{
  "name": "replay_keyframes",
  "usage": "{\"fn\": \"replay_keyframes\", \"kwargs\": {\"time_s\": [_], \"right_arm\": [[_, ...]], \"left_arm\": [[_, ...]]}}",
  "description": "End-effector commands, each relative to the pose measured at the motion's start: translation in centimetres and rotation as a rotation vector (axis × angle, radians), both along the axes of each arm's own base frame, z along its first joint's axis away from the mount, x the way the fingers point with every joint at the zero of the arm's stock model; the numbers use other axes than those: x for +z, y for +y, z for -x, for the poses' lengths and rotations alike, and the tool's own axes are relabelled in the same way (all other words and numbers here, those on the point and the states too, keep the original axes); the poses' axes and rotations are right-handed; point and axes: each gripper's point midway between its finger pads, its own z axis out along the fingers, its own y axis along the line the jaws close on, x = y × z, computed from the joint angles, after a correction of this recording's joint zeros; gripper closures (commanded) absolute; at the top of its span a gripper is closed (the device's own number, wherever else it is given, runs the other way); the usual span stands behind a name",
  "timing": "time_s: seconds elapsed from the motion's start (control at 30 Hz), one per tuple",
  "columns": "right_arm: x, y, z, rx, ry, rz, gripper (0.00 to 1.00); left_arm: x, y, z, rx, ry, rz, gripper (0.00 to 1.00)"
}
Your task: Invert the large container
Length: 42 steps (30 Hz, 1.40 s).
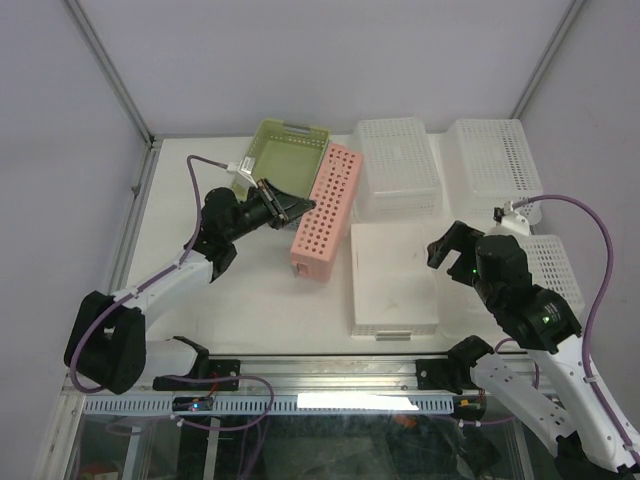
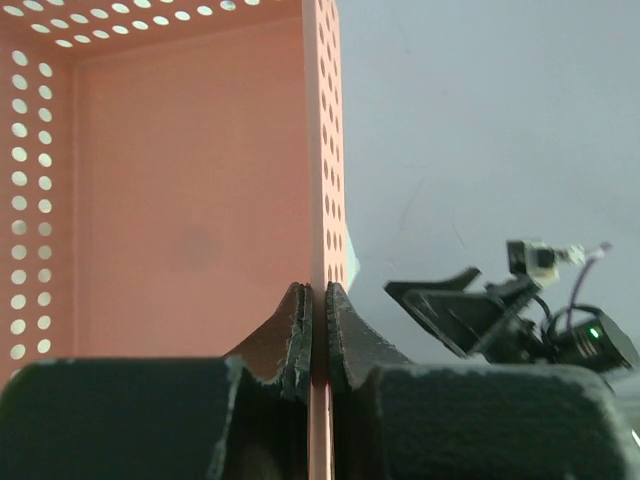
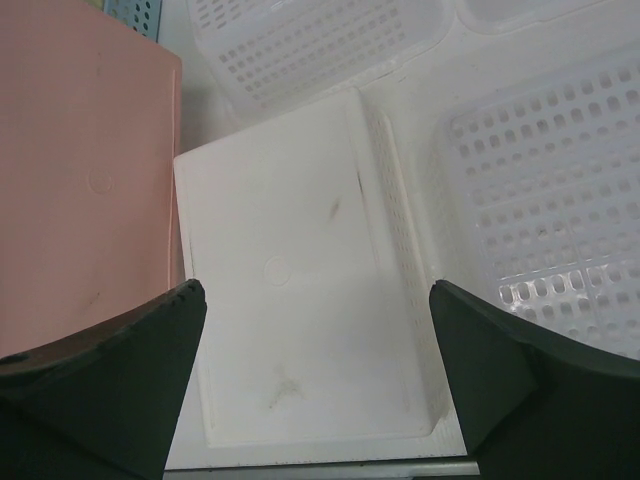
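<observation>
Left gripper [image 2: 318, 303]: fingers clenched on the thin side wall of the pink perforated container [image 1: 322, 215], one finger inside and one outside. The container stands tipped on one long side on the table [image 1: 250, 300]. Its open face is turned toward the green basket [image 1: 285, 150] just beside it, and its flat base faces an upturned white container [image 1: 393, 280]. Right gripper [image 3: 318, 295]: jaws spread wide, empty, hanging over that white container's base; a white perforated basket [image 3: 540, 200] lies alongside.

Open room left of pink container [image 1: 325, 210] (white bins [image 1: 395, 280] crowd right).
</observation>
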Motion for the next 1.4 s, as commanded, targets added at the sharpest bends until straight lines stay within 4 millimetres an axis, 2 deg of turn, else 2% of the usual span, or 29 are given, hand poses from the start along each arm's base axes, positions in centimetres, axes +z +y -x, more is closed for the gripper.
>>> {"fn": "replay_keyframes", "kwargs": {"time_s": [0.0,0.2,0.47,0.6,0.7,0.83,0.9,1.03,1.2,1.37], "right_arm": [[1.2,0.2,-0.8,-0.011,-0.043,-0.019,0.02],[0.5,1.2,-1.3,0.019,-0.035,-0.034,0.02],[0.8,2.8,-1.9,0.06,-0.053,-0.098,0.01],[0.9,4.4,-1.7,0.112,-0.037,-0.164,0.01],[0.4,4.7,-1.5,0.117,-0.021,-0.184,0.01],[0.0,4.9,-1.7,0.119,-0.029,-0.196,0.01],[0.0,5.1,-1.8,0.123,-0.03,-0.197,0.01],[0.3,5.4,-2.5,0.123,-0.032,-0.194,0.01],[0.8,6.0,-3.0,0.143,-0.042,-0.203,0.01],[0.6,6.3,-2.9,0.149,-0.033,-0.218,0.01]], "left_arm": [[3.4,0.8,-3.4,0.075,-0.125,0.061,1.0],[3.2,3.0,-6.4,0.135,-0.121,0.051,1.0],[0.4,7.7,-11.1,0.244,-0.056,0.014,1.0],[-0.9,10.3,-13.2,0.288,-0.027,-0.024,1.0],[-1.4,12.9,-14.6,0.332,-0.003,-0.048,1.0],[-1.2,16.3,-15.8,0.394,-0.001,-0.067,1.0],[-0.9,17.1,-16.0,0.405,-0.006,-0.075,1.0],[-0.1,16.8,-15.0,0.374,-0.013,-0.092,1.0],[1.3,16.1,-12.6,0.341,-0.029,-0.094,1.0],[3.8,12.2,-10.1,0.221,-0.048,0.003,1.0]]}}
